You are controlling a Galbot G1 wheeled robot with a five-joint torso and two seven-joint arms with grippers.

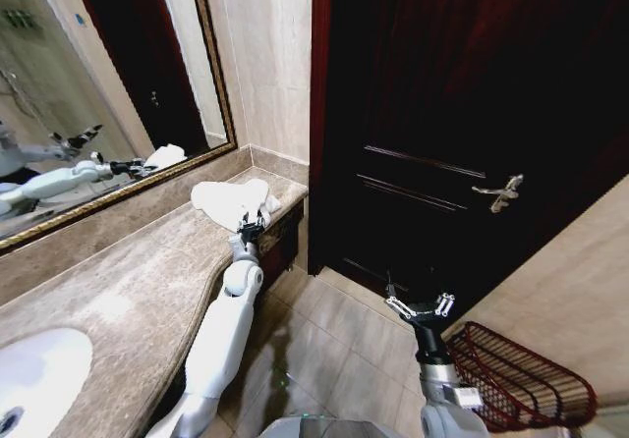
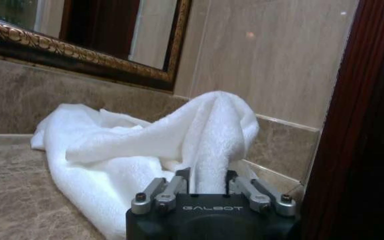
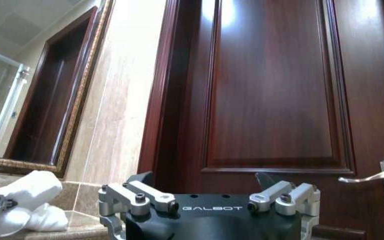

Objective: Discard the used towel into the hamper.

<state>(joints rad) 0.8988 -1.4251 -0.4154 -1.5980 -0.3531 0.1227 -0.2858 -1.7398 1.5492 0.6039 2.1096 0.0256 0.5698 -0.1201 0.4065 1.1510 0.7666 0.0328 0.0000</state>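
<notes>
Towel: I see the white towel (image 1: 232, 202) lying in a soft heap at the far end of the stone counter (image 1: 128, 291), close to the corner by the wall. In the left wrist view one fold of the towel (image 2: 178, 145) stands up tall in the middle.

Left gripper: my left gripper (image 1: 250, 230) is stretched out over the counter edge and sits right at the towel. In the left wrist view the left gripper (image 2: 209, 182) has its fingers closing on that tall fold, one on each side.

Right gripper: my right gripper (image 1: 420, 307) is held up above the tiled floor (image 1: 334, 345), in front of the dark door (image 1: 462, 114). Its fingers are spread wide and hold nothing. In the right wrist view the right gripper (image 3: 209, 187) points at the door, with a gap between its fingers.

Hamper: the dark red wire hamper (image 1: 521, 379) stands on the floor near the right gripper, on my right side by the wall. It is well apart from the towel.

Mirror: a big mirror with a gold frame (image 1: 118, 84) hangs above the counter.

Sink: a white sink (image 1: 39, 369) is set in the near end of the counter.

Door handle: a silver handle (image 1: 499, 192) sticks out of the door.
</notes>
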